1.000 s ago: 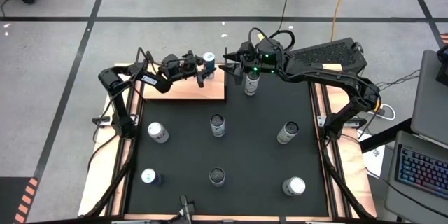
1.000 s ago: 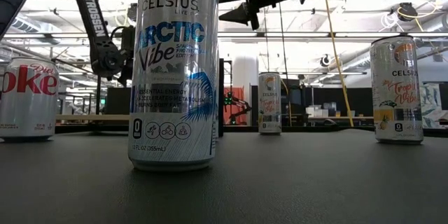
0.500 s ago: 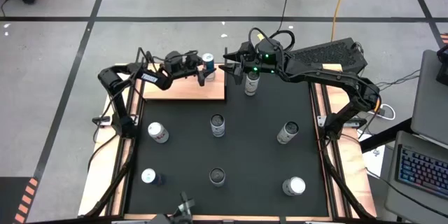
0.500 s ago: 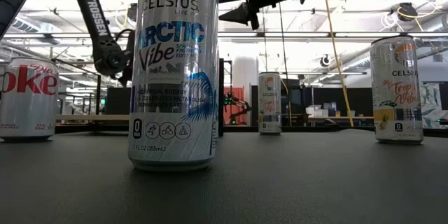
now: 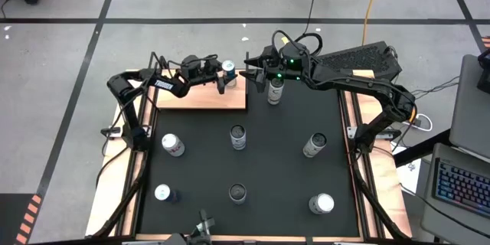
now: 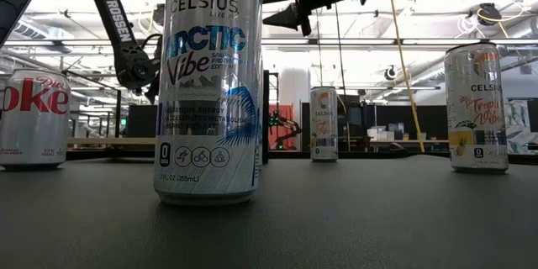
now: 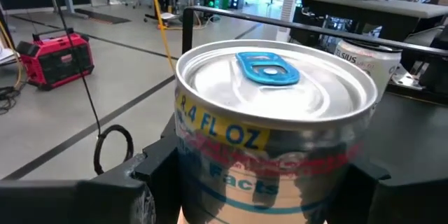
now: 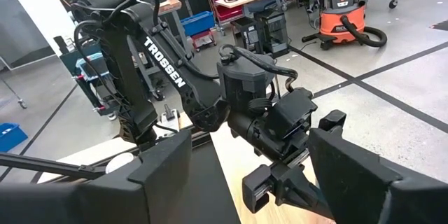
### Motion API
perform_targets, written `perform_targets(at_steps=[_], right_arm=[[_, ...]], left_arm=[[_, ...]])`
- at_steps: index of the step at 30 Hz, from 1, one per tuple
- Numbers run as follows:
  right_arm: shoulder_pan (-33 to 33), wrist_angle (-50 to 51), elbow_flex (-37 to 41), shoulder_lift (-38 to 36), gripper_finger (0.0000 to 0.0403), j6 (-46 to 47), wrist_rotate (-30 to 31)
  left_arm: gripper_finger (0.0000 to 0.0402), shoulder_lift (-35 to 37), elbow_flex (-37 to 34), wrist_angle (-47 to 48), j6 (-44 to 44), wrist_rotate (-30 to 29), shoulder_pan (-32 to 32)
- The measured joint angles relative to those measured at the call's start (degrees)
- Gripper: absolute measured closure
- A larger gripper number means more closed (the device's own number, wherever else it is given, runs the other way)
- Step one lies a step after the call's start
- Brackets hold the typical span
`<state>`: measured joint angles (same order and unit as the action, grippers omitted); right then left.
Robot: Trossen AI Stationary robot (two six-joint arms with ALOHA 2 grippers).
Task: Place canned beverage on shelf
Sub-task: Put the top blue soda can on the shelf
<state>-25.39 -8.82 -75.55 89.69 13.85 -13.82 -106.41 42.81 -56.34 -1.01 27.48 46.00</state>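
A blue-tabbed can point(image 5: 228, 66) stands upright on the shelf point(image 5: 200, 97), near its far right corner, and the left gripper point(image 5: 222, 79) sits around it with its fingers point(image 7: 157, 171) flanking the can's sides, though it is hard to tell whether they still touch it. The right gripper point(image 5: 259, 73) hangs just beyond the shelf's right edge, above a Celsius can point(image 5: 274, 90) at the black mat's point(image 5: 276, 168) far edge, its jaws spread and holding nothing.

A silver can point(image 7: 273, 122) with a blue tab stood between the left tool's point(image 7: 269, 182) dark fingers, perhaps just clear of them.
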Motion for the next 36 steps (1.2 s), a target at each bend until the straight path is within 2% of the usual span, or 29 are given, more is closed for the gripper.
perform_targets(at_steps=[6, 15, 36], right_arm=[[0.0, 0.0, 0.0, 0.0, 0.0135, 0.0, 0.0], [0.0, 0.0, 0.0, 0.0, 0.0135, 0.0, 0.0], [0.0, 0.3, 0.0, 0.0, 0.0135, -1.1, 0.0]], left_arm=[[0.0141, 0.0, 0.0, -0.3, -0.2, 2.9, 0.0], [0.0141, 0.0, 0.0, -0.7, -1.6, 2.6, -0.1], [0.0141, 0.0, 0.0, -1.6, 1.3, 2.3, -1.9]])
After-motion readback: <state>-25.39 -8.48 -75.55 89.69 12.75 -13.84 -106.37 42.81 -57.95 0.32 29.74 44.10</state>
